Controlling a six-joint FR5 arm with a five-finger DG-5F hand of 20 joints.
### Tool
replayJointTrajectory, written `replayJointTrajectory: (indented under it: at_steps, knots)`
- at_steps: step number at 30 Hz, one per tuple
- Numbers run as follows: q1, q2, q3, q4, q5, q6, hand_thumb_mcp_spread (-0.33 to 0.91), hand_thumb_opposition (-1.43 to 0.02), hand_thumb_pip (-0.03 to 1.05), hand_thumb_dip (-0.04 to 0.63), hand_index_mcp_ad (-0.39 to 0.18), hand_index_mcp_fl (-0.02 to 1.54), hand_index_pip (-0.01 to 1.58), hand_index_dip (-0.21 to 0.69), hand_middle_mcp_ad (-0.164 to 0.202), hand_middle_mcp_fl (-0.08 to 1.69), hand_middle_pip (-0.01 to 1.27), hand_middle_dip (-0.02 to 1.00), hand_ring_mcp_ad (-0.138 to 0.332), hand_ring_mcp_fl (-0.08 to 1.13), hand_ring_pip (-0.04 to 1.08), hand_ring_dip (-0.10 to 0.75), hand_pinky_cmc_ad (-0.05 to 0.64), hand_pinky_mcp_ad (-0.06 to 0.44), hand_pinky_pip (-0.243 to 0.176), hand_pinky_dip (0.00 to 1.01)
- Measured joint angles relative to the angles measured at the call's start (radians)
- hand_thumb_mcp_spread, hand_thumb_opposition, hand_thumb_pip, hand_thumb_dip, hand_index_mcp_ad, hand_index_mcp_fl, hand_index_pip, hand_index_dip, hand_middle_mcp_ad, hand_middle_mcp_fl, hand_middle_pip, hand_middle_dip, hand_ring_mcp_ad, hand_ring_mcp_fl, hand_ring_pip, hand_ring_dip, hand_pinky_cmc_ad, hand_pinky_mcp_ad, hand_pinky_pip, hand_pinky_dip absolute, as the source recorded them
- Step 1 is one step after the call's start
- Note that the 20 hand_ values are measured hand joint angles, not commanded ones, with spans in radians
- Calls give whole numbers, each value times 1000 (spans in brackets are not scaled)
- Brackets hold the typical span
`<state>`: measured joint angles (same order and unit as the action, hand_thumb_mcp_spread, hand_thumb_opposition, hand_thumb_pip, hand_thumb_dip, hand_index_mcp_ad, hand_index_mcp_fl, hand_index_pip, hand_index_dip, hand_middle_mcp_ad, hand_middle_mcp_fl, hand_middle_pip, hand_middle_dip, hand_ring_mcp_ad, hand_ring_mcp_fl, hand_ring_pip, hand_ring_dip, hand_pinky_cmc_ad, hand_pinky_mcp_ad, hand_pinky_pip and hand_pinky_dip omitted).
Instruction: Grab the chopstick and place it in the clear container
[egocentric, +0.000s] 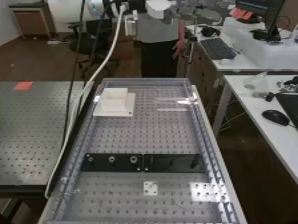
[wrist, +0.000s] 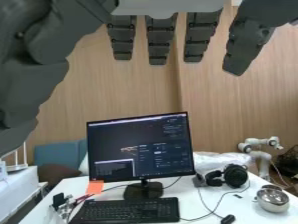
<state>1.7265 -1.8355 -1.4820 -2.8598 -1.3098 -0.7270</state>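
Observation:
In the wrist view my hand (wrist: 159, 41) is open, its dark grey fingers straight and spread apart, with the bulky thumb side close to the camera. Nothing lies between the fingers and thumb, and a wooden wall stands behind them. Low transparent walls (egocentric: 207, 145) surround the perforated bench plate in the high view; I cannot tell whether they belong to the clear container.
White arm parts (egocentric: 70, 11) and a hanging cable cross the high view's upper left. A white square block (egocentric: 114, 103) sits at the bench's far left, and a black strip (egocentric: 174, 163) spans its middle. A monitor (wrist: 141, 147) and keyboard (wrist: 126, 211) stand on a desk.

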Motion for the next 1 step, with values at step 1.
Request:
replayJointTrajectory:
  at_steps: [1]
  knots:
    - [0, 0, 0, 1, -1, 0, 187, -681, 400, 2, -126, 40, 65, 169, 38, 3, 119, 152, 134, 12, 77, 79, 478, 328, -126, 148]
